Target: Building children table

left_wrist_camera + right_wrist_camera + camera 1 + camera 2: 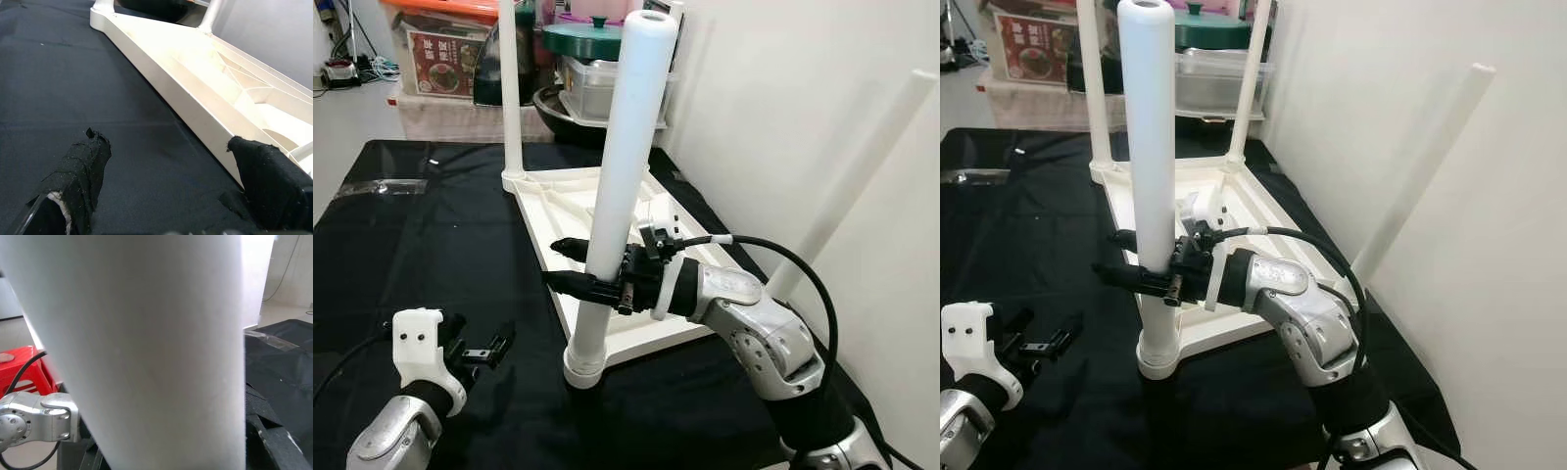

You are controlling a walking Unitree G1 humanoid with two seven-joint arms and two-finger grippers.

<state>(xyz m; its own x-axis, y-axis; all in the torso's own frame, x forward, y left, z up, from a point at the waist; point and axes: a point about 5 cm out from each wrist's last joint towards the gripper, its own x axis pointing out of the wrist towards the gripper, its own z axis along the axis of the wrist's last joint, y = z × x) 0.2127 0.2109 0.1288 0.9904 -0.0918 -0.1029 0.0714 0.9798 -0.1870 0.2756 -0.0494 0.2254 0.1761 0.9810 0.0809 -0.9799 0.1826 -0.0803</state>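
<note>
End effector, right (576,266), clasps upright table leg (625,147).

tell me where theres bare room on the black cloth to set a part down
Free: the wide black cloth left of the upturned tabletop, ahead of the left gripper. Crowded: the tabletop's near corner, where the right gripper clamps the near leg.

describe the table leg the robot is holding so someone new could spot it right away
On the black cloth lies an upturned white tabletop with white legs standing up from its corners. The held leg stands in the near corner, the right gripper closed around its lower part. It is the closest leg, and the one being gripped.
</note>
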